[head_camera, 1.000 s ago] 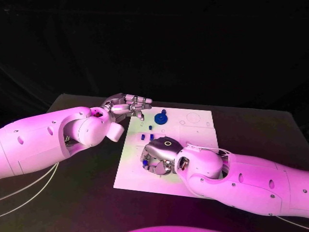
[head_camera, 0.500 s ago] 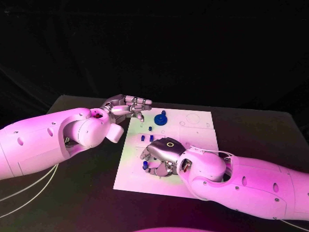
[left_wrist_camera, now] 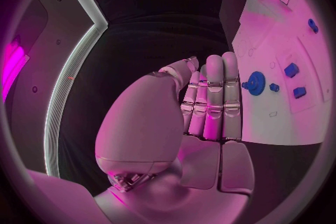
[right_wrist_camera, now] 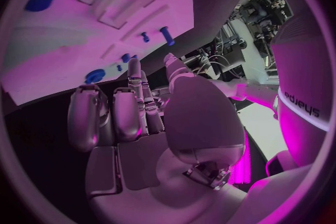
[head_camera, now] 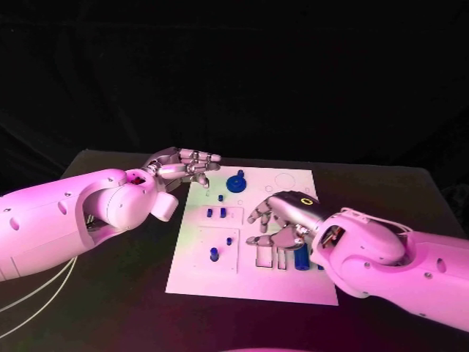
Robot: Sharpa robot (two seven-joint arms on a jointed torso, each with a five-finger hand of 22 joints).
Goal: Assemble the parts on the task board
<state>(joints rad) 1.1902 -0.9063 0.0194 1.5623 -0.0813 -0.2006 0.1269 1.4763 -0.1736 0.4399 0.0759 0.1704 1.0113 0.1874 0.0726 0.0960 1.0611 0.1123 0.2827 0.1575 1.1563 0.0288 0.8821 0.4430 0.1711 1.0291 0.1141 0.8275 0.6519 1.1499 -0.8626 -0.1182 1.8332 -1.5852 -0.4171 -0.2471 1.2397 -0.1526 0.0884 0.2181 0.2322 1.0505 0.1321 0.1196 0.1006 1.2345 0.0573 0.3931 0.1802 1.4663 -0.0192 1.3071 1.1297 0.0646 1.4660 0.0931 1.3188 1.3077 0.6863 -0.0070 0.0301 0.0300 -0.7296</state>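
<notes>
Now both hands, left hand (head_camera: 184, 166) and right hand (head_camera: 282, 217), hover empty, fingers loosely apart, over one task board (head_camera: 298, 282) carrying about eight blue parts (head_camera: 241, 182).

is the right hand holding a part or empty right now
Empty. The right hand hovers over the task board with its fingers spread and nothing between them; the right wrist view also shows a bare palm.
</notes>
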